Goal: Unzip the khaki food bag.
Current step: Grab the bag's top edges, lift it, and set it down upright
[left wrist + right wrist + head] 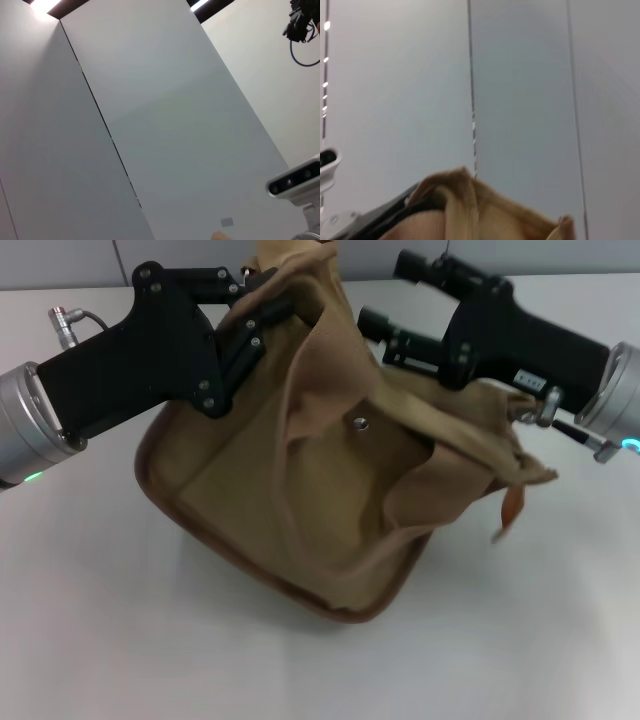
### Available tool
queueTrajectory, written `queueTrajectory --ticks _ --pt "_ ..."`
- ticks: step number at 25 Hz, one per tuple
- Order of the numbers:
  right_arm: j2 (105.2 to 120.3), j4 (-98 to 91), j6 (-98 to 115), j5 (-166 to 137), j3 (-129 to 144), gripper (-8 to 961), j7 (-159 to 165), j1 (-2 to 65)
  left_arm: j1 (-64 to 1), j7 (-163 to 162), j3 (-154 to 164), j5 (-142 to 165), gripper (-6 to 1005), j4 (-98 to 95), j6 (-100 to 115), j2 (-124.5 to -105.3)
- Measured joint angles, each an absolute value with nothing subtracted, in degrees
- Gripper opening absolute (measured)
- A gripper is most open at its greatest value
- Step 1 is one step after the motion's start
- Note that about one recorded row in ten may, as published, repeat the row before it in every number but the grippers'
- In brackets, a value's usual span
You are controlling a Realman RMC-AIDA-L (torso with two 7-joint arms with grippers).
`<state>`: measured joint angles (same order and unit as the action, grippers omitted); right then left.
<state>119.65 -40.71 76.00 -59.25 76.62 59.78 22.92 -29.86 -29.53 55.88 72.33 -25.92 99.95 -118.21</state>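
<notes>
The khaki food bag (300, 480) is tipped up on the white table, its front pocket snap (359, 423) and brown-trimmed base facing me. My left gripper (262, 312) is shut on the bag's upper left edge and holds the cloth bunched up. My right gripper (388, 295) is at the bag's upper right edge, fingers apart with bare table showing between them. A brown tab (510, 505) hangs at the bag's right corner. The zipper and its metal pull are hidden in the folds. The bag's cloth shows low in the right wrist view (470, 210).
The white table (120, 620) lies all around the bag. The left wrist view shows only wall panels and a white camera (295, 182), with dark gear (300, 22) far off.
</notes>
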Motion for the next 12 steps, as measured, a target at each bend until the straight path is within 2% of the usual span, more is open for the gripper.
queueTrajectory --ticks 7,12 --pt "119.68 -40.17 74.2 -57.72 76.73 840 58.1 26.76 -30.06 -29.95 56.41 72.64 123 -25.92 99.44 -118.2" --pt "119.51 -36.93 71.04 -57.8 77.32 841 58.18 31.99 -30.46 -29.97 56.61 72.7 125 -25.91 98.79 -118.18"
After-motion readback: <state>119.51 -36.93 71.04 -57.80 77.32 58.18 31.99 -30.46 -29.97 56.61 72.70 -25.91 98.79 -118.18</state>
